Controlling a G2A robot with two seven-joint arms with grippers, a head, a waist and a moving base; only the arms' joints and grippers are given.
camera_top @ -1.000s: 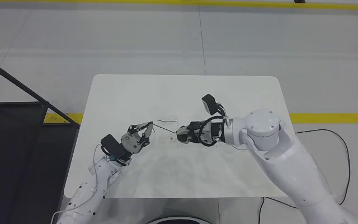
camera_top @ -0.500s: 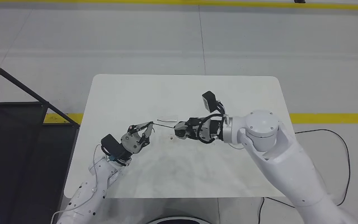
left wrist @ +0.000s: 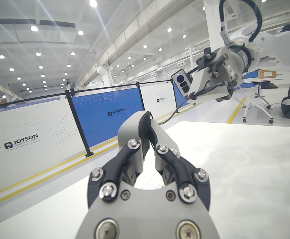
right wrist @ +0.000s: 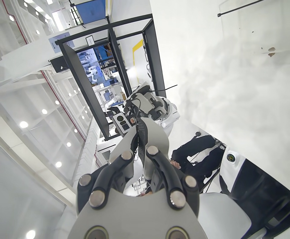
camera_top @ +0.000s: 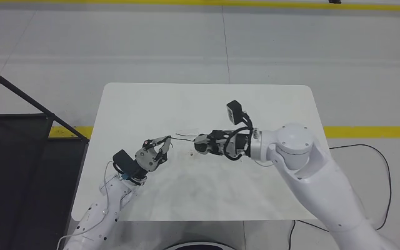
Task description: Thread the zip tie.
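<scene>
My left gripper (camera_top: pixel 165 141) hovers over the white table's near left part, shut on a thin black zip tie (left wrist: pixel 166 118). The strap leaves its fingertips (left wrist: pixel 147 120) and runs toward my right gripper (left wrist: pixel 192 96). A free tail of the zip tie (right wrist: pixel 167 87) sticks out beside the left gripper (right wrist: pixel 145 97). Just right of the left one, tip to tip, my right gripper (camera_top: pixel 197 144) is shut. A thin black strand meets its closed tips (right wrist: pixel 138 123), so it appears to hold the tie's other end.
A second black zip tie (right wrist: pixel 238 9) lies loose on the white table (camera_top: pixel 262 187), just beyond the two grippers. A few small brown specks (right wrist: pixel 270 49) mark the tabletop. A black frame stands off the table's left side.
The right gripper has risen slightly, staying almost in place otherwise. The left arm has stayed put.
</scene>
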